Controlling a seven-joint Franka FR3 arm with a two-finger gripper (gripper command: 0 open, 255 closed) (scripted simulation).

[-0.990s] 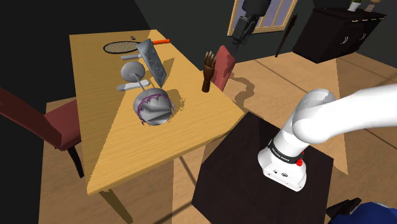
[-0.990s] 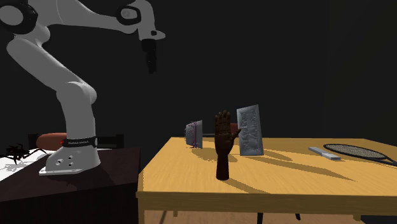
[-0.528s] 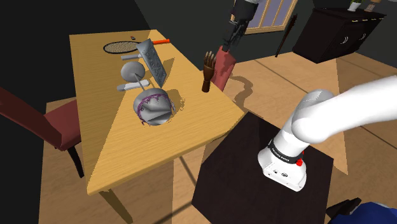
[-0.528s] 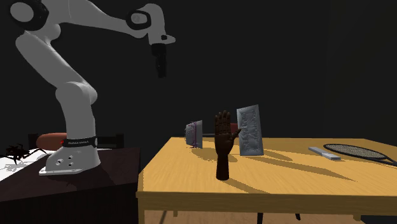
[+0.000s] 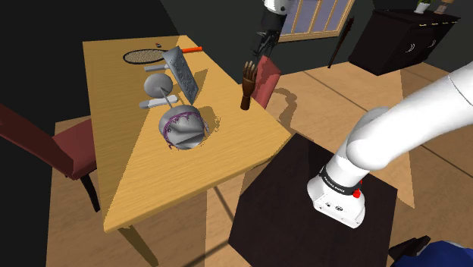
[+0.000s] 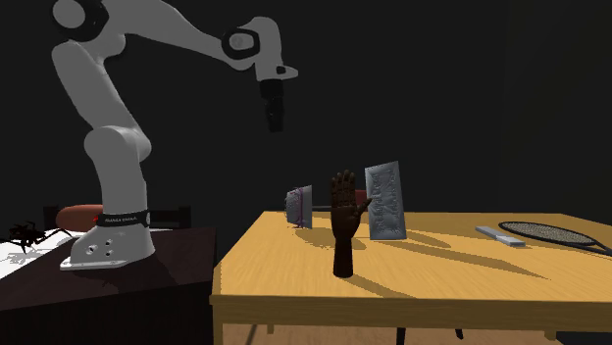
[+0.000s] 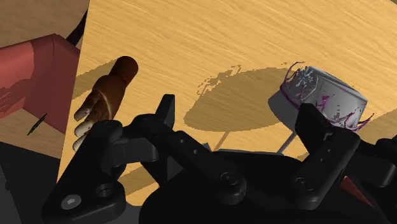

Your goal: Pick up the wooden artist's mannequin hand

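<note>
My gripper hung open and empty above the wooden hand, off toward the second exterior view's left, while it stood upright close to the table's edge.

Dim room; lit table carries long, jagged-edged shadows.

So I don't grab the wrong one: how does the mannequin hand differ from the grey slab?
The hand is dark brown, the slab grey. The hand has fingers on a wrist; the slab is a flat rectangle. The hand stands near the table's edge, the slab further in. Both stand on end on the table, untouched by the gripper.
</note>
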